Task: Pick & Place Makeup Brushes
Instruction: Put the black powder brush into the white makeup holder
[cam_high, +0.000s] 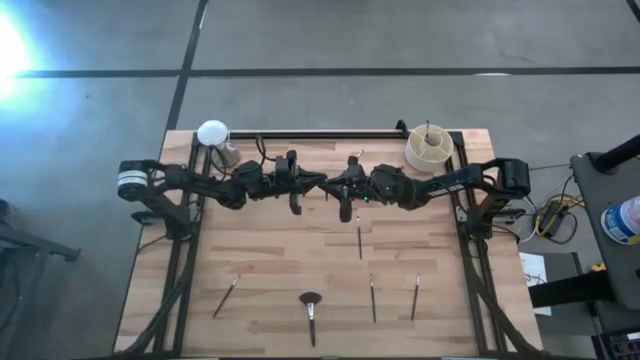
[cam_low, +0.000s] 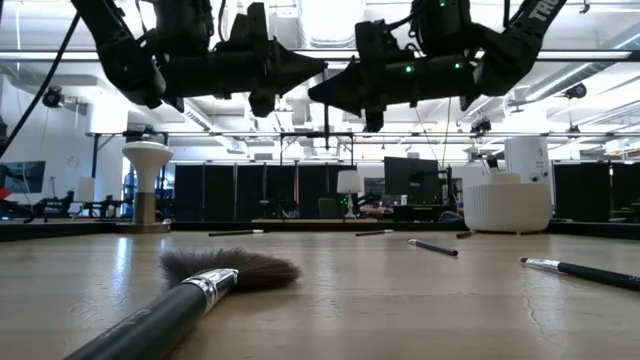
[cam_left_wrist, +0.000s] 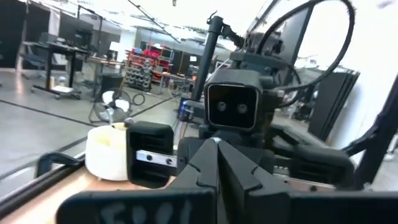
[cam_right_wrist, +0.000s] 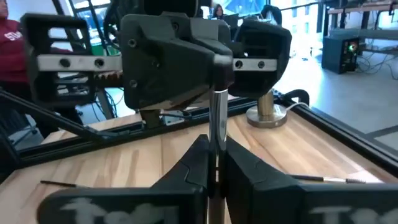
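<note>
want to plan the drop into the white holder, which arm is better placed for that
Right, probably. The right gripper has its jaws closed on a thin makeup brush, and the white holder stands at the table's back corner on the right arm's side. The left gripper, shut, is farther from it.

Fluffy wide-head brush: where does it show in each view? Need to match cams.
High view: fluffy brush lies near the table's front edge, about centre, head toward the arms.
Low view: closest thing in the foreground, left of centre.
Left wrist view: not in it.
Right wrist view: not in it.
Shared landmark: white cup at the back right corner, also in the low and left wrist views.
</note>
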